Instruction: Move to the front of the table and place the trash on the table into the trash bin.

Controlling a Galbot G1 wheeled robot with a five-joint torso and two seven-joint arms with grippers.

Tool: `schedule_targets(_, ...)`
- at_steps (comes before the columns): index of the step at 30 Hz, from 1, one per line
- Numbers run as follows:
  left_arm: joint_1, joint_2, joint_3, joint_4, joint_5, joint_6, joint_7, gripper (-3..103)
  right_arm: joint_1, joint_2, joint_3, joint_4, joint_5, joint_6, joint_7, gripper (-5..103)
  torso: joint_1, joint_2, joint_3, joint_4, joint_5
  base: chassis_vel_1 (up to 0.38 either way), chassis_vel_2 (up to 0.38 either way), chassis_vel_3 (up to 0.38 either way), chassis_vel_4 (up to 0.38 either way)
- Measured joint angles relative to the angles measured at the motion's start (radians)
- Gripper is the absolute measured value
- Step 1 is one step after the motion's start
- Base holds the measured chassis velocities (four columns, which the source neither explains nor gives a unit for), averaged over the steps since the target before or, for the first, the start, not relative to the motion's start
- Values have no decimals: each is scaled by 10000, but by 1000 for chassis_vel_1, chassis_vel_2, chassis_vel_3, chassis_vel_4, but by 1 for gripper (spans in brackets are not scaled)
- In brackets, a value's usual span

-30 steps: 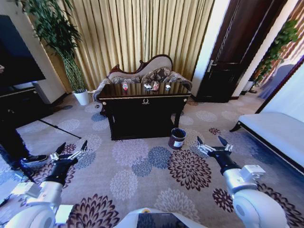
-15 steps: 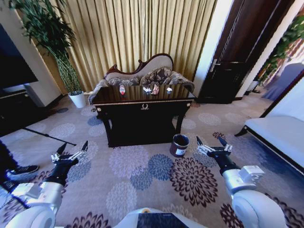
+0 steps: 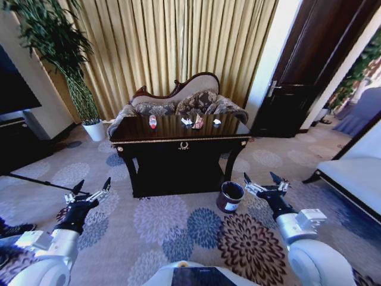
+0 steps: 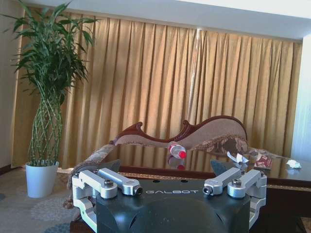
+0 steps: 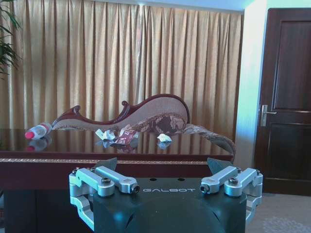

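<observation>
You are in the approach step: the desk (image 3: 178, 142) sits in the middle of the head view, well apart from both arms, and nothing has been picked up yet. The left end effector (image 3: 89, 190) hangs at the lower left of that frame and the right end effector (image 3: 262, 183) at the lower right, each with its fingers spread wide and empty. The trash bin (image 3: 230, 196) stands on the carpet just right of centre, near the desk's front right leg and close to your right end effector.

On the desk top, the bottle (image 3: 153, 121) lies left of centre, while the crumpled paper (image 3: 187, 121) and the snack wrapper (image 3: 198, 122) lie together near the middle.

Judging from this, your next move calls for closing the gap to the desk front until the litter is within reach.

The head view gives you the bin and the floor layout. The right wrist view instead gives a low, level look across the glossy top, showing the bottle (image 5: 38, 131) lying on its side and the paper (image 5: 104, 135) just beside the wrapper (image 5: 126, 136).
</observation>
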Motion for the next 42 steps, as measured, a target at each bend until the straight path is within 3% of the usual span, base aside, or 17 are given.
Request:
schedule_targets(26,64,-96,-3,71,36,-185,181,100,-44,101,-345,0,-227,136,19,100,0,-1,-1,-3,-2,-237,245,251,-255)
schedule_targets(42,87,-131,29,-43,-9,-168,196,100,-53,144,-659,0,-31,732,424,100,11,-5,3,-3,-2,-219,225,228,-224)
